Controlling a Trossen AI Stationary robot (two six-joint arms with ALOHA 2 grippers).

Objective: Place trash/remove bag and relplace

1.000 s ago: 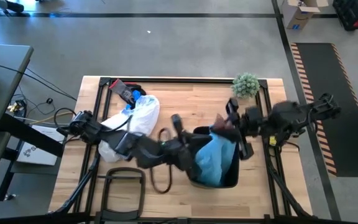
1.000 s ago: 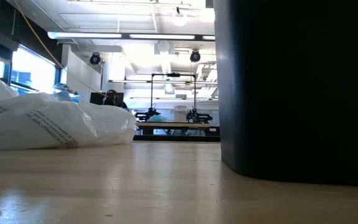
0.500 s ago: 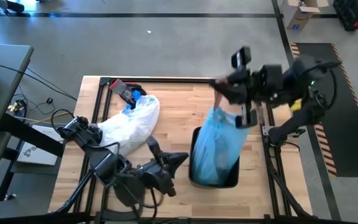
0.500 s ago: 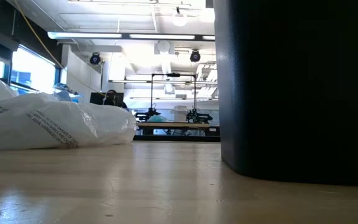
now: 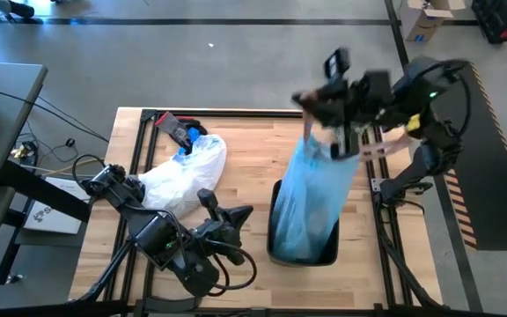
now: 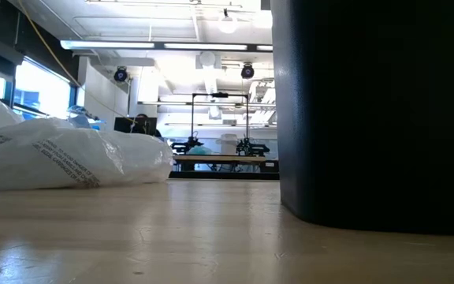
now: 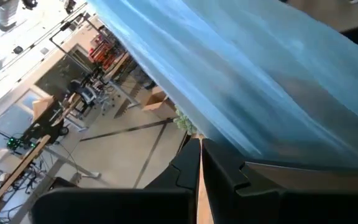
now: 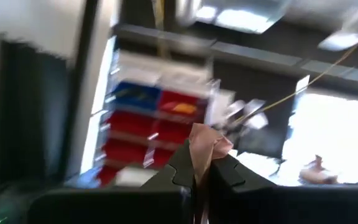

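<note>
The light-blue bag stretches up out of the black bin, which stands on the table right of the middle and fills the right of the low view. My right gripper is high above the bin's far side, shut on the bag's top. My left gripper is well above the table near its front, left of the bin, shut and empty. Its wrist view shows the shut fingers with the blue bag beyond them. No loose trash shows. My right gripper pinches the bag's reddish tie between its two fingers at the bag's top end. The bag hangs below the gripper, drawn long, with its lower part still inside the bin.
A whiter plastic bag lies at the table's left and also shows in the low view. A black and red tool lies at the far left corner. A small green plant stands at the far right, behind the blue bag.
My right gripper has risen and gone toward the table's far edge, shut on the bag's top, drawing the blue bag up out of the bin into a long hanging shape. My left gripper has drawn back from the bin toward the table's near left.
</note>
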